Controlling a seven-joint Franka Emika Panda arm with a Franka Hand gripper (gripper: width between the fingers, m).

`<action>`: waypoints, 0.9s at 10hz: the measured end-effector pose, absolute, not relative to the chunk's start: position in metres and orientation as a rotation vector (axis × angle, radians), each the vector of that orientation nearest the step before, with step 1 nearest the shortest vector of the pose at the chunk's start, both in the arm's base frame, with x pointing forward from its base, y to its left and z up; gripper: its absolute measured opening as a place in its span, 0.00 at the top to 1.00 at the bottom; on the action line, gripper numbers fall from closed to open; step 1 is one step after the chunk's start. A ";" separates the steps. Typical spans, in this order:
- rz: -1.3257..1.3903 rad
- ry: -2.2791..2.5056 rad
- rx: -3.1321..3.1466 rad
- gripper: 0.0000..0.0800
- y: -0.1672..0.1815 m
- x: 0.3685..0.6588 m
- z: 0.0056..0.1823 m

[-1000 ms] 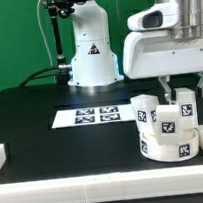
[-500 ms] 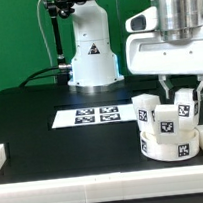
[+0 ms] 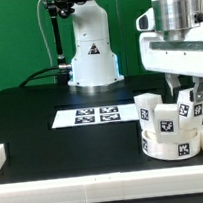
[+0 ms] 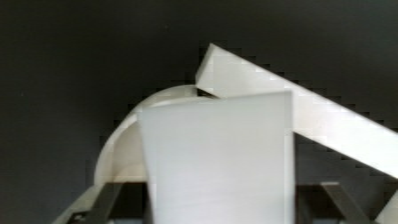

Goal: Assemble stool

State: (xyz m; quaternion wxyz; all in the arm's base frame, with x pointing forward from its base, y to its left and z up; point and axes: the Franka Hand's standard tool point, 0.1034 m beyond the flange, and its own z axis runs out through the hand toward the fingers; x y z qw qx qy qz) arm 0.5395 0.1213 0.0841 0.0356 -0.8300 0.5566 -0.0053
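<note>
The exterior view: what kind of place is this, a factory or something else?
Probably a robotics research lab, not a factory: a robot arm bolted to a black table, a marker board printed with tags, and a tagged white stool being assembled.

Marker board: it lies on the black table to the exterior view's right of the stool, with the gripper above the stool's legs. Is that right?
Not quite. In the exterior view the marker board lies to the exterior view's left of the stool, not its right. The rest holds: it is on the black table, and the gripper is above the stool's legs.
</note>
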 end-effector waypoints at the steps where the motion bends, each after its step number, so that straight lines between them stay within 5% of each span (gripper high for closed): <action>1: -0.009 1.812 -2.474 0.57 0.122 0.539 0.084; 9: 0.022 2.521 -1.552 0.57 0.122 0.541 0.082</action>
